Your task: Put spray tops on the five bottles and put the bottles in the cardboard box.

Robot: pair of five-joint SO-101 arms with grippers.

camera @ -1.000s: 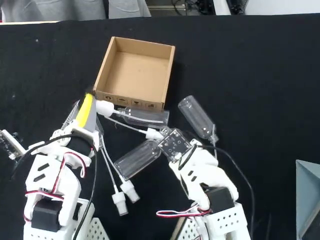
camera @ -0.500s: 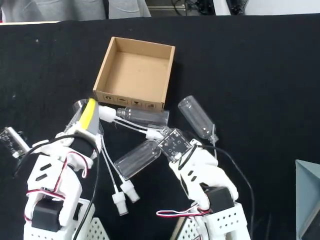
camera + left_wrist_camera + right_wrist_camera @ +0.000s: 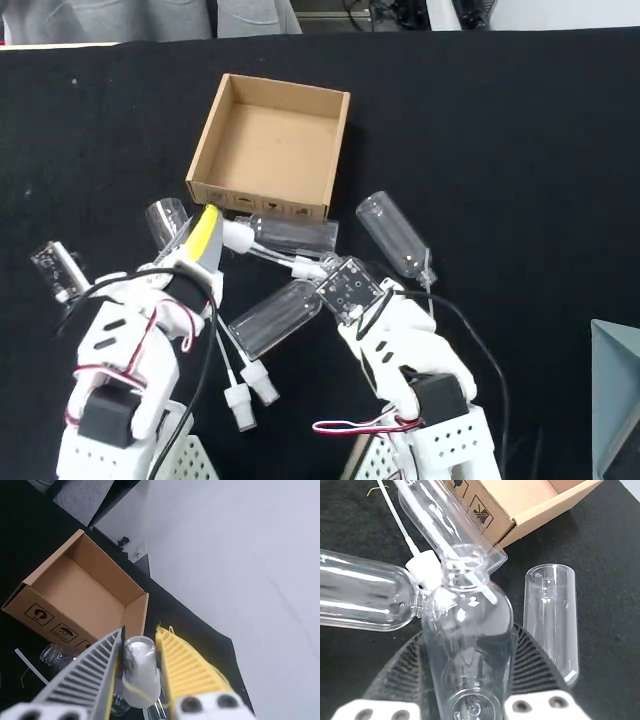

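From above: box (image 3: 255, 200) toward the worktop's far edge, my left jaws just before it with a top (image 3: 236, 237), loose bottles (image 3: 275, 318) crowding both arms. Left wrist: jaws clamped on that top; tilted, it could miss a neck. Right wrist: the right jaws clamp a bottle (image 3: 470, 645) whose mouth is crowded by a neighbour (image 3: 445, 520), so seating may jam.

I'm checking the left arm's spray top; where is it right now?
In the high view the spray top is clamped in the left tool, just in front of the cardboard box, beside the bottle lying there.
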